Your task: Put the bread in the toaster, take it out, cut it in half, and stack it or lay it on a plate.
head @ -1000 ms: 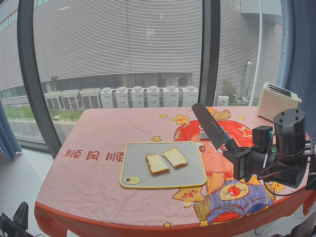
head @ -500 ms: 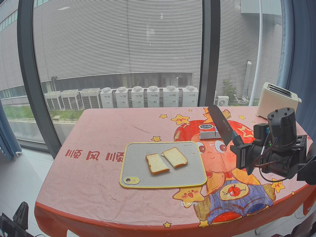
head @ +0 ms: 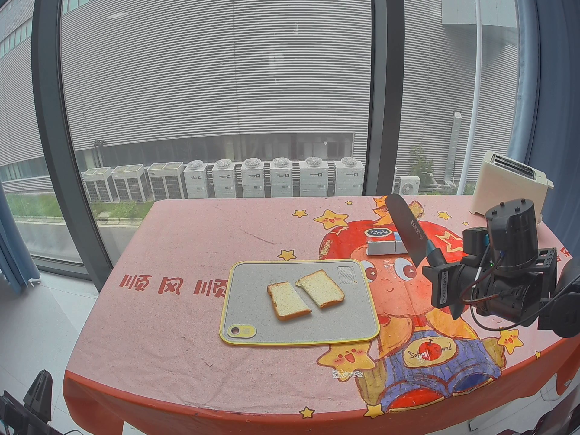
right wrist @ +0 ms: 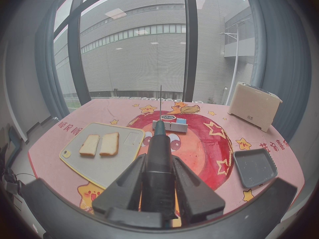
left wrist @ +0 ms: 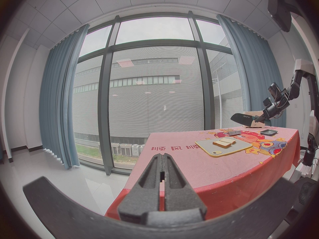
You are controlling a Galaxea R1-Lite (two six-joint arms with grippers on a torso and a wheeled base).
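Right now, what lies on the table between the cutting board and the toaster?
A small grey block stands there; the right wrist view shows it most clearly.

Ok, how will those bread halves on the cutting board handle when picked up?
The bread halves look thin with browned crusts, so probably light and fairly stiff, yet crumbly if squeezed. Lying flat on the cutting board, they shouldn't roll.

Tabletop point(head: 181, 333): pink cloth, yellow stars, cartoon print. Cutting board point(head: 254, 297): grey, yellow rim. Toaster point(head: 506, 187): cream; knife point(head: 407, 229): black.
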